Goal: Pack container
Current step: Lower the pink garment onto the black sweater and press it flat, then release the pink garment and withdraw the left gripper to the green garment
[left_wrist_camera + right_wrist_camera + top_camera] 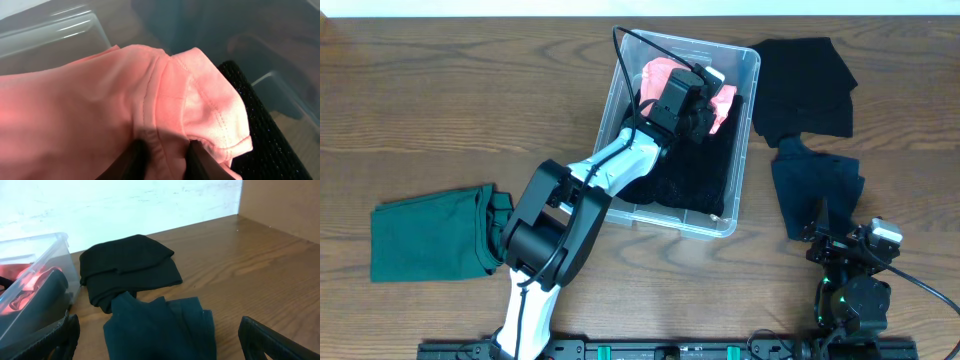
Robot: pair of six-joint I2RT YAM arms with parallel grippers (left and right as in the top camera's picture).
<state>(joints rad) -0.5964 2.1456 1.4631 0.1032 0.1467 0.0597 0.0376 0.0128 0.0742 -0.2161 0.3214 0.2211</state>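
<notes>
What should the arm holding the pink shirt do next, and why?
Probably open the left end effector and let go. Its fingers pinch the soft pink fabric garment, which hangs inside the clear rectangular plastic container, just above the black knit cloth lying in it. Letting go here should drop it onto that pile.

wood table (440,100) holds container (682,223), green cloth (430,235), black cloth (805,85), navy cloth (815,190).

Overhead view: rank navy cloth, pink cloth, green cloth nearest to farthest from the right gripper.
1. navy cloth, just ahead of the right gripper.
2. pink cloth, in the container, top centre.
3. green cloth, far left.
</notes>
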